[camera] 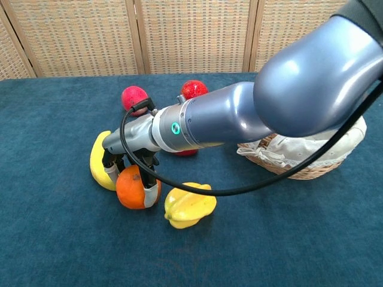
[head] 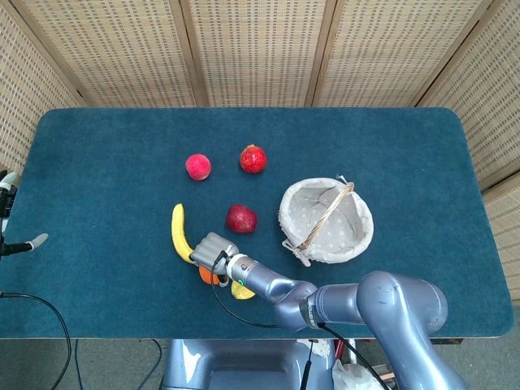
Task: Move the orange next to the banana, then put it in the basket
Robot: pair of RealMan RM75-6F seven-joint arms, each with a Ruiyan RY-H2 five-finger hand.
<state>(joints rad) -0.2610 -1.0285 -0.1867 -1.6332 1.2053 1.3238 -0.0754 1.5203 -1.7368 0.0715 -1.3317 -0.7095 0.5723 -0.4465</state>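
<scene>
The orange (camera: 130,189) rests on the blue table, touching the lower end of the yellow banana (camera: 97,161). My right hand (camera: 129,161) reaches down over it from above, fingers on the orange's left side and thumb on its right, gripping it. In the head view the right hand (head: 213,247) hides all but a sliver of the orange (head: 208,277), beside the banana (head: 179,232). The wicker basket (head: 357,215) with pale lining stands to the right; its near wall (camera: 299,170) shows behind my forearm. Only the spread fingers of my left hand (head: 24,243) show at the table's left edge, holding nothing.
A yellow starfruit (camera: 189,207) lies just right of the orange. A red apple (head: 240,218) sits between banana and basket. A pink peach (head: 197,166) and a red pomegranate (head: 253,158) lie farther back. A cable (head: 32,305) runs along the front left edge.
</scene>
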